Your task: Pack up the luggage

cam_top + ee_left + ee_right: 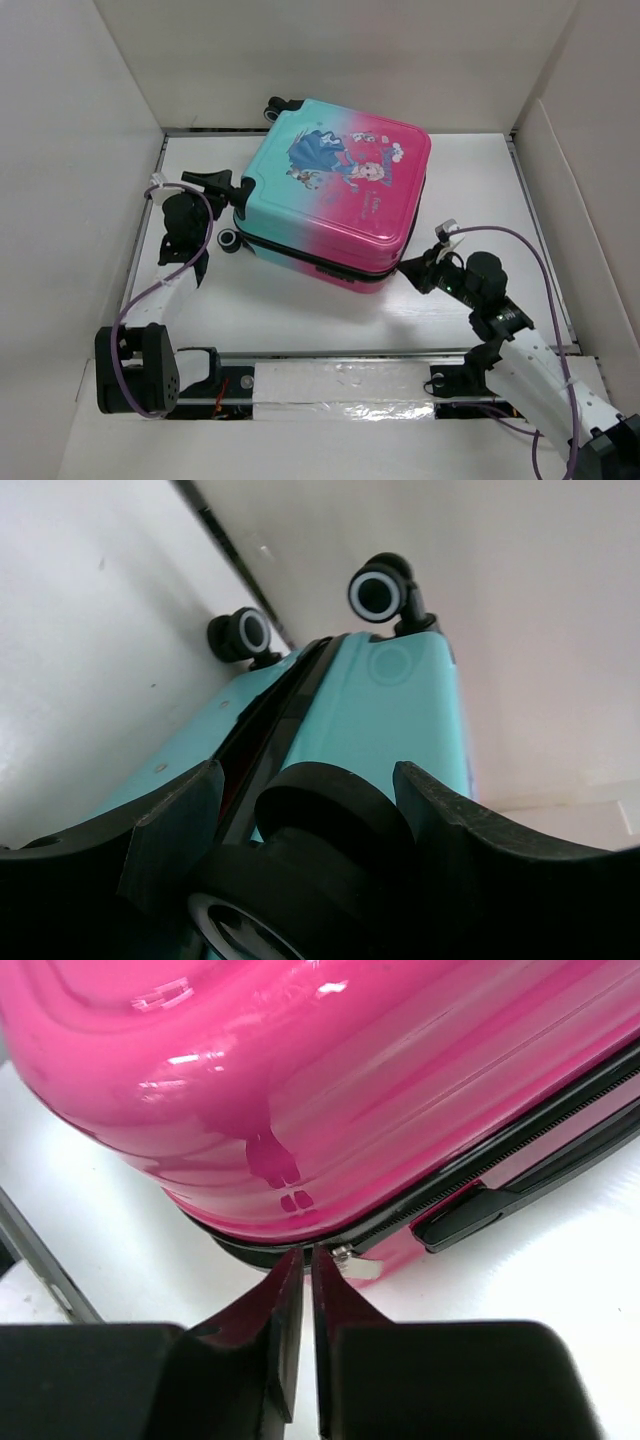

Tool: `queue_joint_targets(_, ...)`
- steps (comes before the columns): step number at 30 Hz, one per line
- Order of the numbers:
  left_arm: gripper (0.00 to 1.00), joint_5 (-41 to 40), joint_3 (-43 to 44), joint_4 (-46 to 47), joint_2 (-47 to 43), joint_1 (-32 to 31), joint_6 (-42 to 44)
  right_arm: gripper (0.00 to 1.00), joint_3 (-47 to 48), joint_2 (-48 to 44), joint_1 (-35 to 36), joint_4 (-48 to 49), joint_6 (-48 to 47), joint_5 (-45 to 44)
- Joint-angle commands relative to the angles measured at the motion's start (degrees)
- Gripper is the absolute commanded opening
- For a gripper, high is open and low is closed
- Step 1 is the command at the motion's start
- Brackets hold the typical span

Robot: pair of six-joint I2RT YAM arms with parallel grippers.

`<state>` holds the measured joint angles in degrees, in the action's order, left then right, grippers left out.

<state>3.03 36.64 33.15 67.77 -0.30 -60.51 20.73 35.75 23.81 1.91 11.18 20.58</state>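
Note:
The luggage (340, 190) lies flat and closed on the white table, its teal end to the left and its pink end to the right, princess print up. My left gripper (224, 182) is at the teal end. In the left wrist view my left gripper (305, 770) has its jaws around a black wheel (330, 820) of the luggage (400, 710). My right gripper (405, 267) is at the near pink corner. In the right wrist view my right gripper (307, 1252) is shut and empty, tips at the black zipper seam of the luggage (300, 1080). The silver zipper pull (358, 1266) is just right of the tips.
White walls enclose the table on the left, back and right. A metal rail with a foil-wrapped strip (340, 385) runs along the near edge between the arm bases. Two more wheels (378, 593) (243, 632) stick out at the far teal end. A black handle (470, 1215) sits on the side.

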Motion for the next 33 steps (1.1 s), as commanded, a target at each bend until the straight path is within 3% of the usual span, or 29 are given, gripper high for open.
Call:
queue_joint_targets(1,0.0,5.41,-1.3,7.63,-1.76,-1.29,1.71,0.16,-1.48,-1.73,0.36,8.01,2.88,0.51)
queue_joint_targets(5,0.0,6.02,-1.84,9.04,-0.27,-1.29,1.19,0.47,-0.61,2.47,0.36,8.38,1.4,2.89)
queue_joint_targets(7,0.0,5.5,-2.1,9.39,0.61,-1.29,1.1,0.47,-0.25,4.15,0.36,7.84,0.95,2.63)
queue_joint_targets(11,0.0,4.0,-1.58,10.18,2.28,-0.68,1.36,0.26,-2.0,4.52,0.36,8.63,2.79,-1.85)
queue_joint_targets(14,0.0,4.7,0.52,10.54,4.82,-0.06,0.75,0.21,-5.25,2.14,0.36,10.38,4.54,-1.77)
queue_joint_targets(19,0.0,6.2,1.94,10.45,7.99,-0.06,0.13,0.4,-10.18,-2.0,0.36,13.65,5.08,-3.0)
queue_joint_targets(33,0.0,5.67,0.27,8.87,7.73,-0.06,0.48,0.46,-8.34,7.75,0.36,20.85,2.62,-1.15)
